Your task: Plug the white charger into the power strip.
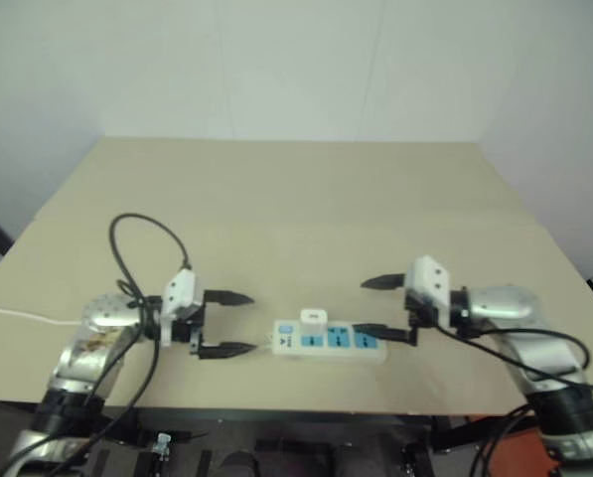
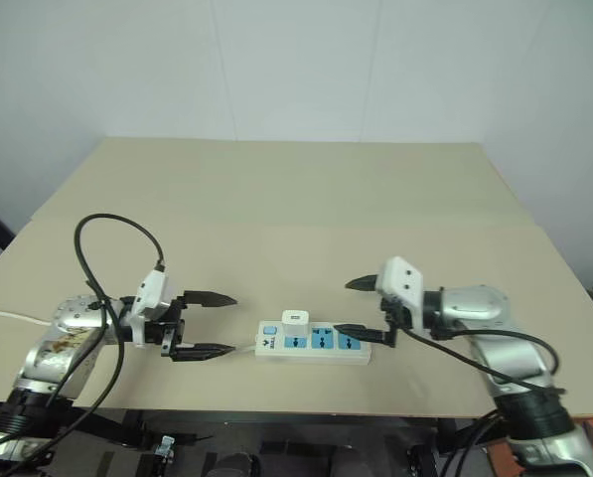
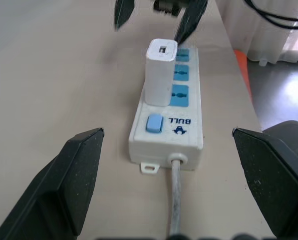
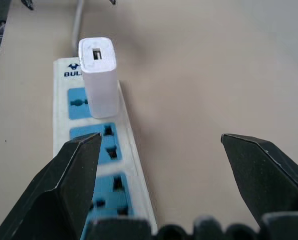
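The power strip (image 1: 331, 341) lies flat near the table's front edge, between my two arms. The white charger (image 1: 313, 319) stands upright in the blue socket nearest the strip's switch end, seen close as the white charger (image 3: 160, 72) and the white charger (image 4: 99, 76). My left gripper (image 1: 228, 323) is open, just left of the strip's cord end, with nothing between its fingers. My right gripper (image 1: 383, 308) is open too, at the strip's right end, holding nothing. The strip's other two sockets (image 4: 101, 172) are bare.
The tan table (image 1: 276, 199) stretches away behind the strip. A thin white cord (image 1: 18, 316) runs off the left edge. Black cables (image 1: 137, 238) loop above my left arm and trail from my right arm (image 1: 534, 348).
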`<state>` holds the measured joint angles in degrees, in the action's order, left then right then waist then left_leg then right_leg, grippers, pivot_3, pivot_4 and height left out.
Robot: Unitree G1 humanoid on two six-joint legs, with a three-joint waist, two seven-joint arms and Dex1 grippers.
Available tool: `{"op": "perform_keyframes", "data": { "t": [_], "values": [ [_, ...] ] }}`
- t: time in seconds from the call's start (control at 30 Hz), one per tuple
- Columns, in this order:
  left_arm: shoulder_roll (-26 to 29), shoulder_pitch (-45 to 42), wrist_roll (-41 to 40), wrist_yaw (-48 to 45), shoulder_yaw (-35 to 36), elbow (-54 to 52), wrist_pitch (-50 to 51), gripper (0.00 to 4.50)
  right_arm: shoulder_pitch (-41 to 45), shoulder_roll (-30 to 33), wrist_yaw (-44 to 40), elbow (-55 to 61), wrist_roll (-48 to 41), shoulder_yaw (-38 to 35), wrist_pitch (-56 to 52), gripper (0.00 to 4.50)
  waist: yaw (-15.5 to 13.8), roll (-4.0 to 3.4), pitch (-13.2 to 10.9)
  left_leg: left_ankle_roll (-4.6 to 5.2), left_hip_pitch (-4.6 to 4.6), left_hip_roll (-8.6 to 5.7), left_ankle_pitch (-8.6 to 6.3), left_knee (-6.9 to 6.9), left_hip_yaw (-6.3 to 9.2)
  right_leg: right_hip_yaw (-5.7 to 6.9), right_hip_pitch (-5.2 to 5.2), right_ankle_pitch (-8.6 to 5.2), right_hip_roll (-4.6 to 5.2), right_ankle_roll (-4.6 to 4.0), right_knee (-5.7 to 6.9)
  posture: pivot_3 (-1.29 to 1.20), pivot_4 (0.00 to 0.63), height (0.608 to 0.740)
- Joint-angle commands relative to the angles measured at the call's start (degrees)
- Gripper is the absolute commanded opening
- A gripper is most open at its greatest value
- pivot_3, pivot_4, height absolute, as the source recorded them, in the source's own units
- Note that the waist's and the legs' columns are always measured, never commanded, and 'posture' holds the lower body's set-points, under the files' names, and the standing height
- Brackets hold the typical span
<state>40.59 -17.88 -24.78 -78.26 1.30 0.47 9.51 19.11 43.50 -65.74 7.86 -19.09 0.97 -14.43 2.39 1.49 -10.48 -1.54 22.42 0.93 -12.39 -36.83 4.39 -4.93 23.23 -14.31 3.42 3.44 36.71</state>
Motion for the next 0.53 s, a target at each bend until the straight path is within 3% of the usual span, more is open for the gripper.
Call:
{"op": "perform_keyframes", "data": {
  "t": [0.03,0.53],
  "values": [
    [1.9,0.7,-2.0,1.0,3.2,-2.8,1.2,4.47,-2.0,2.8,-1.3,2.7,-3.0,-4.6,-0.3,4.5,0.1,0.01,-0.1,0.0,0.0,0.0,0.0,0.0,-0.01,0.0,0.0,0.0,0.0,0.0,0.0,0.0,0.15,0.74],
    [6.7,4.8,-4.5,2.6,7.6,-6.4,4.1,4.47,-7.1,6.4,-2.8,2.7,-5.6,-8.7,0.7,4.5,0.2,-0.02,-0.4,0.0,-0.01,0.01,0.0,0.0,-0.07,-0.04,0.02,0.0,-0.01,0.0,0.01,0.0,0.15,0.74]
  ]
}}
